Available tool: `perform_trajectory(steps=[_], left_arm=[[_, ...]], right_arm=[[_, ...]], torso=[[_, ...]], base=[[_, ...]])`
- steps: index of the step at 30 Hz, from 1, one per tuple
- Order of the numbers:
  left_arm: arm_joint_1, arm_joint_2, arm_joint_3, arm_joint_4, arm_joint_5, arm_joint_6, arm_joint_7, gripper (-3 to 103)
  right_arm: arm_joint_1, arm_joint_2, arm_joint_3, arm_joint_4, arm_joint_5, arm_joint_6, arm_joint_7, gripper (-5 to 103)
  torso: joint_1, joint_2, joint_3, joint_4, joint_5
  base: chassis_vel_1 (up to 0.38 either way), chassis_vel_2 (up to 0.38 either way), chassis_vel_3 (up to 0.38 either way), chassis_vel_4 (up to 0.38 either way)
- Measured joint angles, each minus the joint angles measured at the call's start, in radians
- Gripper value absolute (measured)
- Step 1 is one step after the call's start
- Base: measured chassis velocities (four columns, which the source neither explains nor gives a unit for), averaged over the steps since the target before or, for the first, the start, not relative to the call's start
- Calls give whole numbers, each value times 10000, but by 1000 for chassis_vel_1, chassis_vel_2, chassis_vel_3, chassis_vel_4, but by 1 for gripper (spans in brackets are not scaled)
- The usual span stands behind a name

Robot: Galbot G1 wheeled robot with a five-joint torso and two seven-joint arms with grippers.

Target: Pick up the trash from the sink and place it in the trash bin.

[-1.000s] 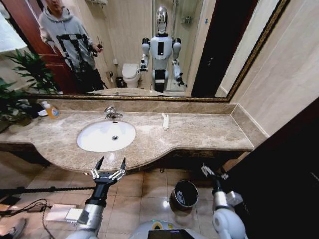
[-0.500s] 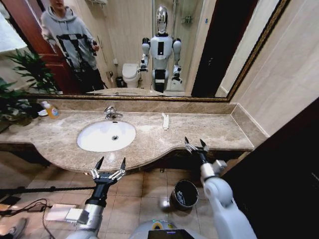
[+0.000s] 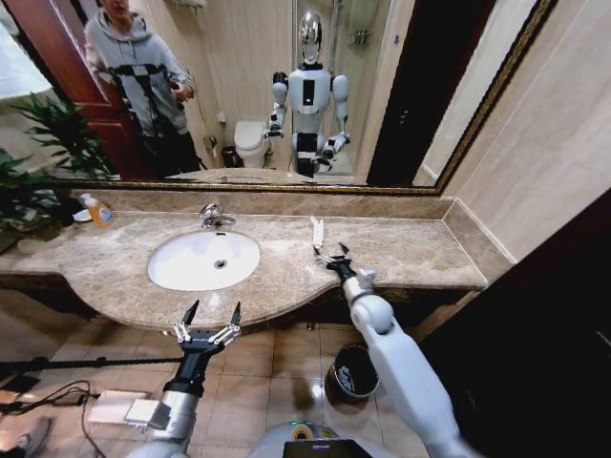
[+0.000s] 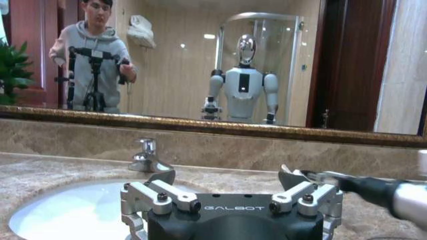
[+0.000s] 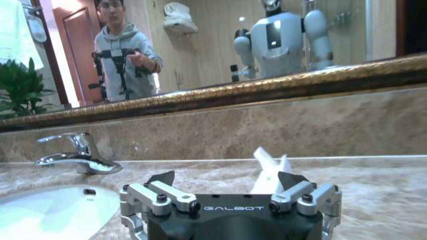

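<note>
Trash here is a flat white packet [image 3: 317,232] lying on the beige marble counter [image 3: 401,253], not in the sink [image 3: 203,260]; it sits just ahead of the right gripper [image 3: 330,255], slightly toward the mirror. That pincer hovers low over the counter with its fingers spread apart, clamped on nothing. The left gripper [image 3: 210,319] waits in front of the counter edge, below the basin, fingers likewise parted. The trash bin [image 3: 351,374] stands on the floor under the right arm, well behind and below its pincer.

Likely trouble: the packet lies flat against the stone, so the fingertips could slide over it or push it toward the backsplash instead of getting under an edge. A descent that is too steep could jam the tips on the marble.

From the right wrist view, the packet [image 5: 270,172] rises right of centre, partly behind the right-hand finger, so the aim is still off; the head view cannot confirm that alignment. The head view alone places the bin and basin together. From the left wrist view, the right gripper [image 4: 300,175] appears off to the side, with the chrome faucet [image 4: 148,159] ahead.
</note>
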Motion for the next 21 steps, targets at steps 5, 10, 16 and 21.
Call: perform_trajectory(steps=[5, 10, 16, 21], left_arm=[[-1, 2, 1, 0, 0, 0, 2, 100], [-1, 1, 0, 0, 0, 0, 2, 100], [-1, 1, 1, 0, 0, 0, 2, 100], [-1, 1, 1, 0, 0, 0, 3, 100]], right_arm=[[853, 545, -191, -1144, -400, 99, 334, 100], [1428, 838, -259, -1980, -546, 161, 444, 100], [2091, 1071, -109, -3151, -673, 385, 373, 100], [2282, 1084, 30, -3709, -741, 527, 295, 100]], torso=[[0, -1, 0, 0, 2], [-1, 0, -1, 0, 1], [-1, 0, 0, 0, 2], [-1, 0, 0, 0, 2]], base=[[0, 0, 0, 0], [0, 0, 0, 0], [0, 0, 0, 0], [0, 0, 0, 0]])
